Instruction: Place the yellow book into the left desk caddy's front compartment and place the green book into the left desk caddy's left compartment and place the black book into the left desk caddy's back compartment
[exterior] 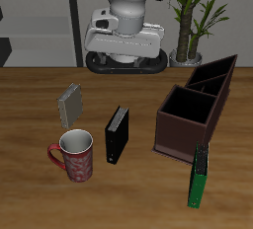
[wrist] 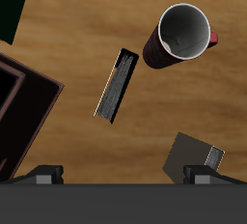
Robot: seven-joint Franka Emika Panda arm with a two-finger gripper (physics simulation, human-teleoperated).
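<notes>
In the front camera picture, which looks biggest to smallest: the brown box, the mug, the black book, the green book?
1. left desk caddy
2. mug
3. black book and green book: look alike in size, so unranked.

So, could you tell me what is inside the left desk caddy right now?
The left desk caddy shows only dark bare compartments; no books are inside. Its walls hide parts of the floors.

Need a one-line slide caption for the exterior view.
Books, mug and caddy on table, none placed yet.
</notes>
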